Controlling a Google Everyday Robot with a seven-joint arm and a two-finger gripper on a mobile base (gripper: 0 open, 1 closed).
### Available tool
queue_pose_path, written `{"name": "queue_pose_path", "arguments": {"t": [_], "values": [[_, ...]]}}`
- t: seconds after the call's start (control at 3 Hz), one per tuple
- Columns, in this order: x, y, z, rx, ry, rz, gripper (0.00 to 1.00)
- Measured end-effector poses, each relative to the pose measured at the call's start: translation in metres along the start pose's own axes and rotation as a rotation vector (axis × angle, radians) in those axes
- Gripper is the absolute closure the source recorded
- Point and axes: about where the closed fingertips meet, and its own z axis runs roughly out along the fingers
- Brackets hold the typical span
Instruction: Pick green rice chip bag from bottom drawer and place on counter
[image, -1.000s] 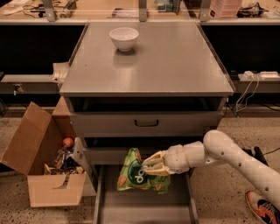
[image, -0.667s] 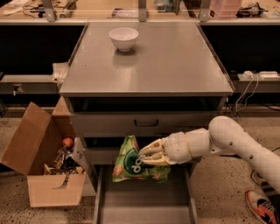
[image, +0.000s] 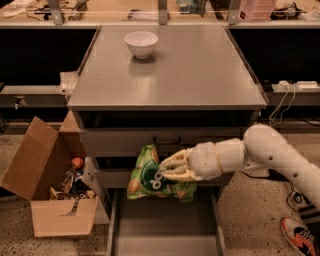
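Moved: green rice chip bag (image: 142, 181) has risen clear of the open bottom drawer (image: 165, 231), lower centre | gripper (image: 162, 172) at frame centre, jaws pinching bag's right side | tabletop (image: 200, 75) above, not yet reached; white bowl (image: 141, 43) at its far end.

Warm overhead light; sheen on counter (image: 200, 70); fingers (image: 174, 170) clutching green rice chip bag (image: 144, 176) in shadow below.
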Motion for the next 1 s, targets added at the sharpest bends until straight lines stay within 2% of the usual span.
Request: {"name": "queue_pose_path", "arguments": {"t": [0.33, 0.67, 1.0], "values": [[-0.062, -0.02, -0.03, 0.064, 0.026, -0.103, 1.0], [-0.136, -0.049, -0.071, 0.15, 0.047, -0.228, 1.0], [-0.177, -0.071, -0.098, 0.213, 0.064, -0.297, 1.0]]}}
